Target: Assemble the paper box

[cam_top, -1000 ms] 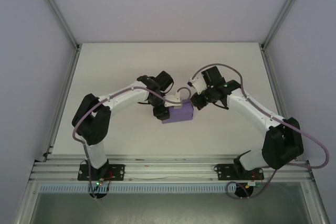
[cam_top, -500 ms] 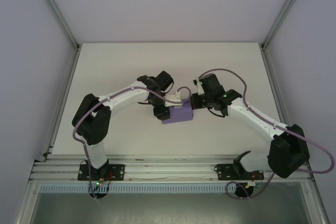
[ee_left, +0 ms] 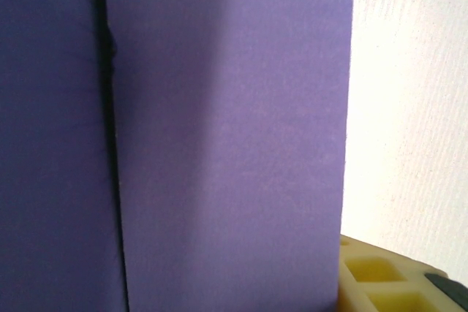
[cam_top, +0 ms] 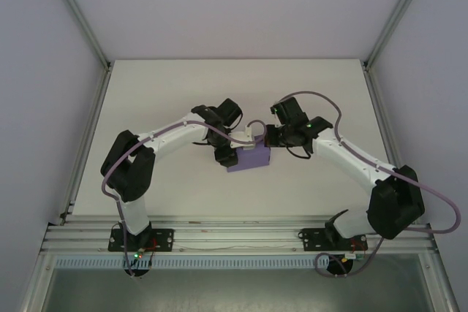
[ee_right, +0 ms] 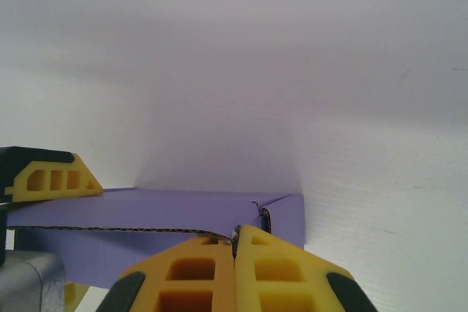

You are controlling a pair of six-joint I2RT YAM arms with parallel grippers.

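Observation:
The purple paper box [cam_top: 251, 161] lies at the middle of the table as a small folded rectangular box. My left gripper [cam_top: 235, 153] is half open around its left part. In the left wrist view the box's purple card [ee_left: 227, 129] is very close, and one yellow fingertip [ee_left: 380, 283] shows at its lower right. My right gripper [cam_top: 269, 140] is shut at the box's right end. Its joined yellow tips [ee_right: 234, 242] press against the card's raw edge by a folded corner of the box [ee_right: 161, 210]. The left gripper's finger [ee_right: 51, 177] lies against the box's side there.
The white table [cam_top: 183, 93] is walled by pale panels with aluminium posts at the left [cam_top: 77, 16] and right [cam_top: 398, 12]. An aluminium rail [cam_top: 234, 235] with both arm bases runs along the near edge.
The right arm has swung its wrist in and brought its shut gripper against the box's right end. The left arm and the box have stayed put.

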